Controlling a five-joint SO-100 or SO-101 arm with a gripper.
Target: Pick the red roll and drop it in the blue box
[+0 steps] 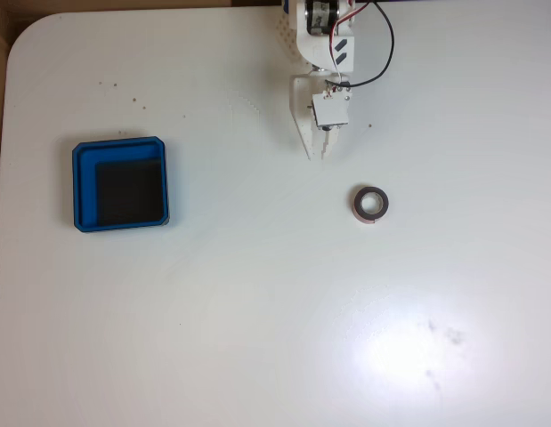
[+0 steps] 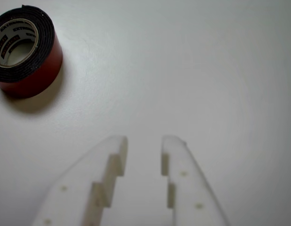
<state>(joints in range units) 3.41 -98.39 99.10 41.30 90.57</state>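
While the pincer (image 2: 143, 146) hangs over bare surface (image 1: 257, 311) with its jaws a little apart and empty, the roll (image 2: 24, 49) lies flat up and to the left in the wrist view, clear of both tips. Seen from the fixed view, the roll (image 1: 370, 205) sits near the pincer (image 1: 318, 153), below and to its right, and the box (image 1: 121, 183) stands well apart at the left.
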